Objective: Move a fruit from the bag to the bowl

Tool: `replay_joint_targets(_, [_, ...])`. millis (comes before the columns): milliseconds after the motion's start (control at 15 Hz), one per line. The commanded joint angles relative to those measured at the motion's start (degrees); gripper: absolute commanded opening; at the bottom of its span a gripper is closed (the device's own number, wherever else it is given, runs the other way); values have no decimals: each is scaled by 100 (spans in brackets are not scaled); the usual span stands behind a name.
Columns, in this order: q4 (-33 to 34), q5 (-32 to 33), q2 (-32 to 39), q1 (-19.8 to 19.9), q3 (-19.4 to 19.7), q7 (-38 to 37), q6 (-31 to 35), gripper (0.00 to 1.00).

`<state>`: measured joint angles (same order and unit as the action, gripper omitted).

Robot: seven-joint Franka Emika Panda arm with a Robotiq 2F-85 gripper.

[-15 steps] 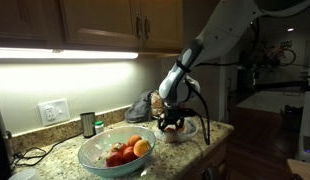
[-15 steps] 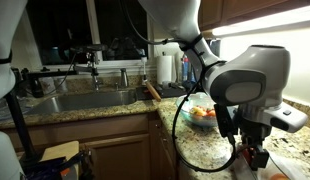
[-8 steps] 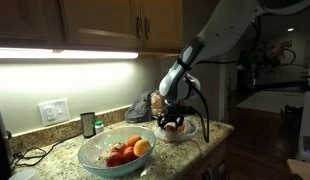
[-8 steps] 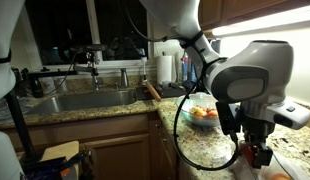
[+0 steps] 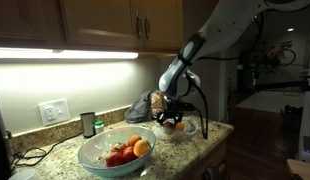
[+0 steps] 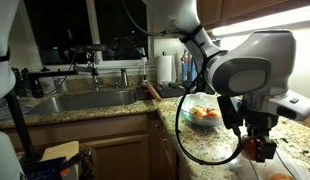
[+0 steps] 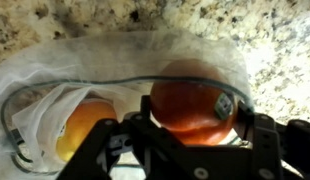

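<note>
1. The bag (image 7: 35, 95) is being seen as thin, whitish, semi-sheer mesh or fabric.
2. The fruit (image 7: 190, 100) is being shown with smooth, glossy orange-red skin.
3. The fingers (image 7: 135, 140) are being shown as matt black; metal or plastic cannot be told.
4. The countertop (image 7: 225, 30) is being seen as speckled, polished stone.
5. The bowl (image 5: 95, 162) is being shown as smooth, translucent and glass-like.
6. The cabinets (image 5: 95, 25) are being seen as satin-finished wood.
7. The sink (image 6: 55, 103) is being shown as dull metal.
</note>
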<state>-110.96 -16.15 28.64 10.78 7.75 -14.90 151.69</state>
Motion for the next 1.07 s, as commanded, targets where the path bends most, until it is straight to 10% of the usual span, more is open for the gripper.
replay_joint_targets(0, [-281,-75,-347,60,-26,90,21,50])
replay_joint_targets(1000, [-714,324,-832,-104,378,-150,21,50])
